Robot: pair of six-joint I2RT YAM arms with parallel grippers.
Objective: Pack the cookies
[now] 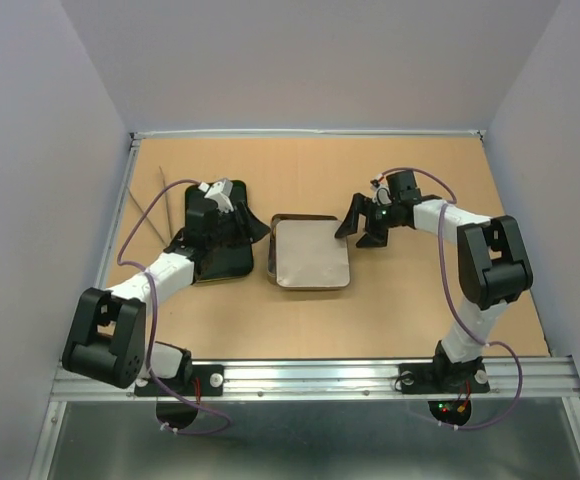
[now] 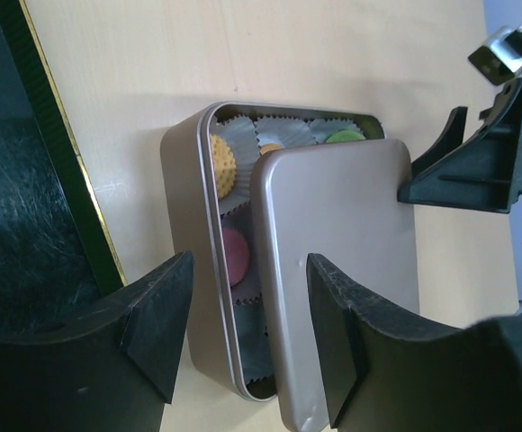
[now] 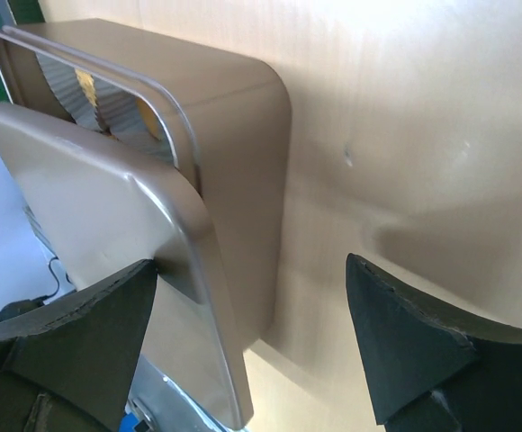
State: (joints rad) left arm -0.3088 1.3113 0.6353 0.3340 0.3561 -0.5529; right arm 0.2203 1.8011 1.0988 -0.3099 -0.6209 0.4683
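Top external view: lid (image 1: 312,255) askew on a filled tin (image 2: 184,270)

The cookies (image 2: 234,255) sit in paper cups (image 2: 243,135) inside the tin; the lid lies shifted toward the right arm, baring a strip on the left arm's side; the left gripper (image 2: 250,270) and the right gripper (image 1: 360,232), beside the lid's far corner, are both open and empty; the right seems better placed to square it.

The left pincer (image 1: 253,228) and right pincer (image 1: 359,228) point toward each other, jaws open.
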